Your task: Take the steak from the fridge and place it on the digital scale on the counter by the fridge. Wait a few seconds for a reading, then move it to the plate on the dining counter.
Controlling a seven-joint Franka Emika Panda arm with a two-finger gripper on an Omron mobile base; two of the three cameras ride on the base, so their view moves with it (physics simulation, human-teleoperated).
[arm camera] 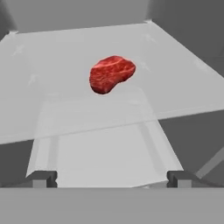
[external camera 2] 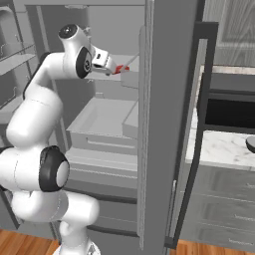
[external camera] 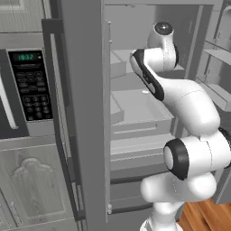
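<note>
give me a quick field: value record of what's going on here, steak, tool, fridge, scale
steak: lying flat on a pale fridge shelf, untouched
tool: open, empty, aimed at the steak from short of it, tips wide apart
fridge: door open, arm reaching inside at upper shelf height
scale: dark disc at the picture's edge on the marble counter right of the fridge, nothing on it
microwave: left of the fridge, clock lit

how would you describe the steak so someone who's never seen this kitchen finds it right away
Start at the tall grey fridge with its door open and look at the pale grey upper shelf the white arm reaches toward. On it lies the small flat red steak with darker patches, ahead of the open tool; it is the one red thing among grey surfaces.
</note>
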